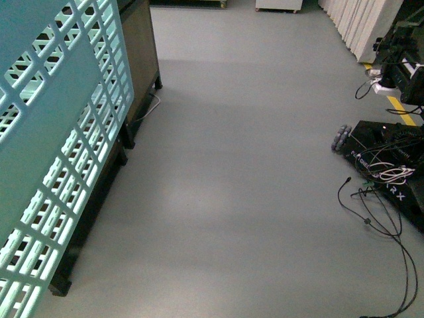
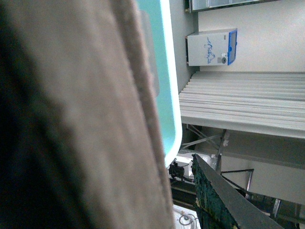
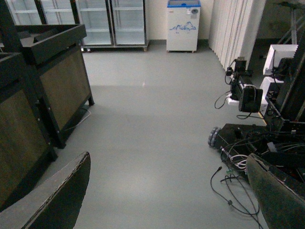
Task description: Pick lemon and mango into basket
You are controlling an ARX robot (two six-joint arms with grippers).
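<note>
Right claw gapes, flat rough-edged fingers; basket wall slotted teal plastic.

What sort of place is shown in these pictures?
Probably a mock shop inside a robotics lab: glass-door fridges and a freezer at the back, wooden display stands, and a wheeled robot base.

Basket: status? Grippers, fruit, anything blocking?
Right gripper open, empty. Left gripper's finger beside blurred brown handle, grip unclear. Light teal slotted plastic basket hard left; no lemon or mango visible. Loose cables on floor right.
</note>
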